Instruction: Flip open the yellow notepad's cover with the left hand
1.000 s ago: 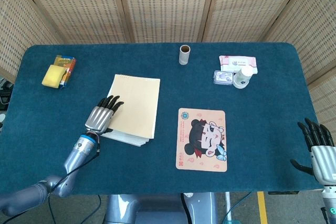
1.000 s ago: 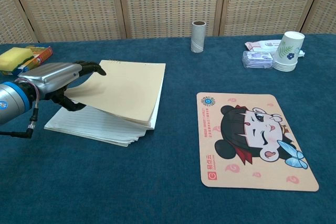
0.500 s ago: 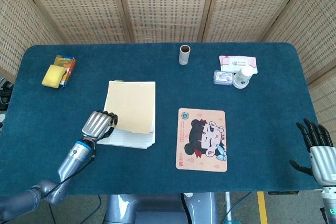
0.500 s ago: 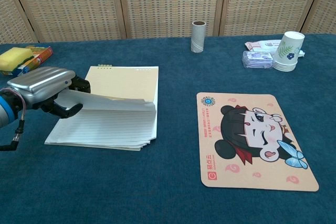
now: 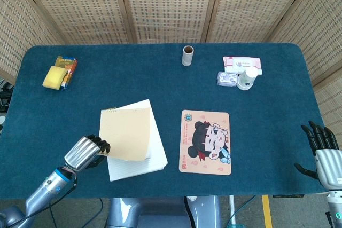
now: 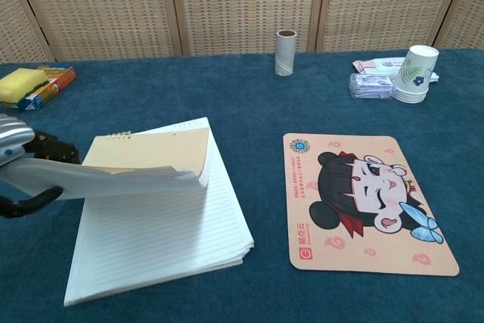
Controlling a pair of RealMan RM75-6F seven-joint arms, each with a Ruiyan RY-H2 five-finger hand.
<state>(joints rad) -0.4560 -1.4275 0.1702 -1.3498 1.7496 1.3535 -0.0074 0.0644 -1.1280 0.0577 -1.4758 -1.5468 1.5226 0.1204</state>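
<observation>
The yellow notepad lies left of the table's middle, near the front edge. Its tan cover is lifted off the lined white pages, together with a few sheets. My left hand grips the raised cover at its left edge, fingers curled around it. My right hand hovers at the table's front right corner, fingers spread, holding nothing; the chest view does not show it.
A cartoon mouse pad lies right of the notepad. A cardboard tube stands at the back middle. Paper cups, a wipes pack and a small packet sit back right. A yellow sponge on a box sits back left.
The left hand pulled back toward the front edge with the cover in its grip, lifting it higher. The notepad slid nearer and rotated. The right hand stayed still.
</observation>
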